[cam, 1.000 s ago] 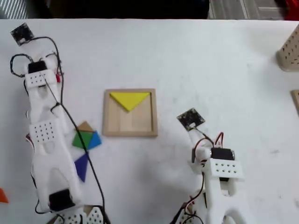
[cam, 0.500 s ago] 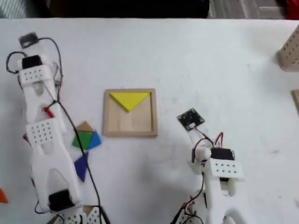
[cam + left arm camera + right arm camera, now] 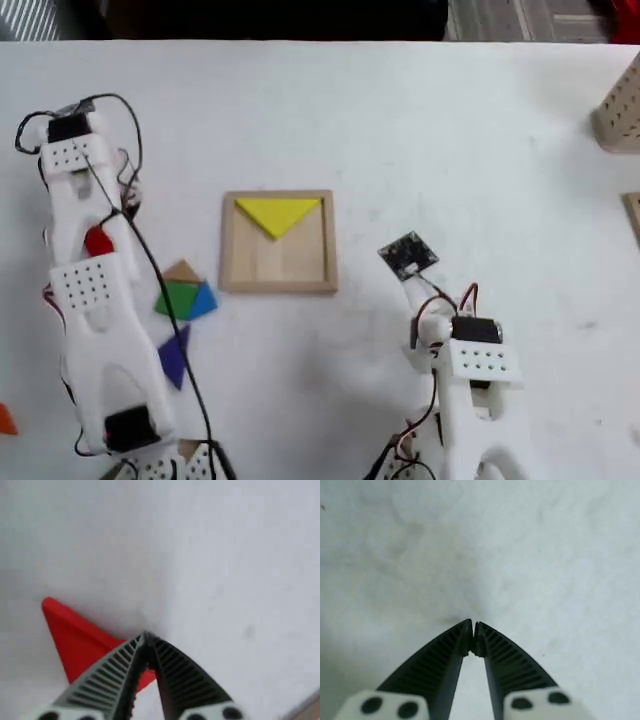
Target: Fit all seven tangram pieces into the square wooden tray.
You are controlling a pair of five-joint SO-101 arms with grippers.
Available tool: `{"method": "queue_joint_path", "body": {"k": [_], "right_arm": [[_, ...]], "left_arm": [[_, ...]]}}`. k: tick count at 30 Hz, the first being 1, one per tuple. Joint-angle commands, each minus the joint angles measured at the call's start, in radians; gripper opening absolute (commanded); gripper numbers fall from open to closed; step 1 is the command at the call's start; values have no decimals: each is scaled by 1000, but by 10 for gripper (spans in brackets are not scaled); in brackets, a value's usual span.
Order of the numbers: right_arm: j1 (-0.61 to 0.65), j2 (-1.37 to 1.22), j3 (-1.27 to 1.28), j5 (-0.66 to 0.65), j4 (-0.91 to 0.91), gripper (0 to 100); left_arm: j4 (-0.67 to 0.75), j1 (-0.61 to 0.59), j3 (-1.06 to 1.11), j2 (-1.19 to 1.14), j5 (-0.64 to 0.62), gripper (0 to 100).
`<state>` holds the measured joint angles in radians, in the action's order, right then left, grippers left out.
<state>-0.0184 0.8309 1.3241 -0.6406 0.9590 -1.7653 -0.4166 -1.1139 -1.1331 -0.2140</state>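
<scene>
Though partly covered, red triangle [image 3: 75,635], flat, sharp-cornered

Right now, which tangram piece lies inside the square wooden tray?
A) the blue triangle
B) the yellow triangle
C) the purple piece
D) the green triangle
B: the yellow triangle lies inside the square wooden tray, its long side along the far wall.
</scene>
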Motion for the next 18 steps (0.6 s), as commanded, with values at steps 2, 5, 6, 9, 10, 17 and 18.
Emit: {"method": "queue_joint_path", "body": {"k": [2, 5, 6, 9, 10, 17, 18], "right_arm": [[12, 5, -5, -12, 5, 18], [12, 5, -5, -12, 2, 18], [12, 5, -5, -12, 2, 18], [12, 5, -5, -12, 4, 18], [12, 5, -5, -12, 4, 18], [12, 5, -5, -12, 5, 18], [12, 5, -5, -12, 5, 18]], "left_arm": [[-18, -31, 301, 355, 66, 20], [72, -44, 552, 559, 84, 20], [127, -51, 651, 628, 84, 20], [339, -64, 970, 822, 84, 20], [408, -64, 1069, 881, 84, 20], [706, -154, 1444, 1102, -43, 75], [704, -170, 1441, 1101, -49, 116]]}}
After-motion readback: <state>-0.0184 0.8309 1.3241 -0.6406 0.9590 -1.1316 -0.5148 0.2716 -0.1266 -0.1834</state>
